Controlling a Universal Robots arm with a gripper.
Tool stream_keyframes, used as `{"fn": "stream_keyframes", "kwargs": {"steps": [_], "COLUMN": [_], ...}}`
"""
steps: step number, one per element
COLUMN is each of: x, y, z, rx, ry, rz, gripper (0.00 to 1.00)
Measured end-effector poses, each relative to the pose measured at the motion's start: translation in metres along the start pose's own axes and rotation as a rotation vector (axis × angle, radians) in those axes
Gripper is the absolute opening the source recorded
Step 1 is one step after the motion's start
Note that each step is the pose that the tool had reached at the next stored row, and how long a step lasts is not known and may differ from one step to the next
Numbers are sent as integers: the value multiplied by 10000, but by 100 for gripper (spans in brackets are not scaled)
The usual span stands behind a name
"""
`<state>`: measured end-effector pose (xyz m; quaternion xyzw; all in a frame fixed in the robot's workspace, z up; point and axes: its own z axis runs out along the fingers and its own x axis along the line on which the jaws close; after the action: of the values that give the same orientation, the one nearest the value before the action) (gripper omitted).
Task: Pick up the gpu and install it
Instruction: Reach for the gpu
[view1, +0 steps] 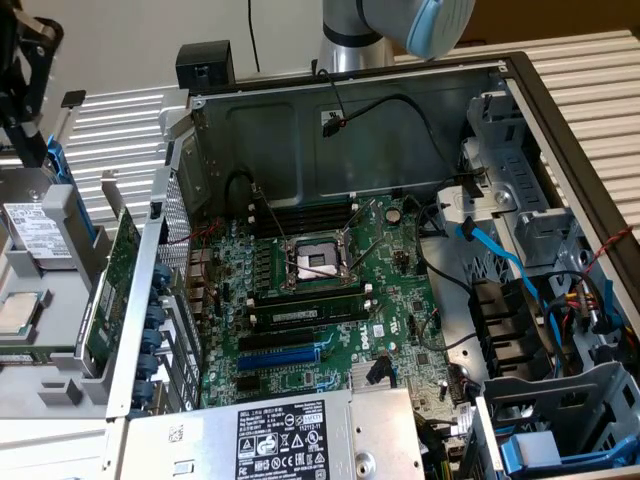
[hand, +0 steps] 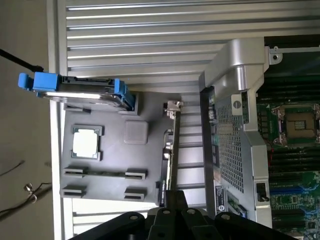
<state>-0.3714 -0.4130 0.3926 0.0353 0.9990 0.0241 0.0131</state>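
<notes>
We see the fingers (hand: 175, 200) pressed together, with nothing between them. In the wrist view their dark tips hang over the lower end of the gpu (view1: 115, 285), but we cannot tell if they touch it. In the exterior view the black hand of the arm (view1: 345, 40) is high at the exterior view's left, above the grey tray (hand: 115, 165).

The gpu stands on its long edge in a slot of this tray, on the side that is nearest to the computer case (view1: 300, 110), just beside the case's wall with many small holes. From the wrist we look on its thin edge, and its silver bracket (hand: 173, 106) is at the far end from the fingers. The gpu is not yet installed.

On the same tray lie a processor chip (hand: 85, 142), flat in its pocket, and a hard drive (hand: 80, 95) in a blue frame. The tray and the case are on a ribbed metal desk (hand: 150, 30). Inside the open case the green motherboard (view1: 400, 300) lies flat, and the power supply (view1: 280, 440) with its white label is near the camera
</notes>
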Motion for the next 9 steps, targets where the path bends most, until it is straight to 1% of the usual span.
{"fn": "stream_keyframes", "kwargs": {"steps": [2,4,9], "x": [93,158,168], "y": [-6,-11,8], "z": [-2,-1,7], "rx": [0,-1,-1], "ry": [-1,-8,-25], "rz": [0,0,0], "gripper": [11,11,11]}}
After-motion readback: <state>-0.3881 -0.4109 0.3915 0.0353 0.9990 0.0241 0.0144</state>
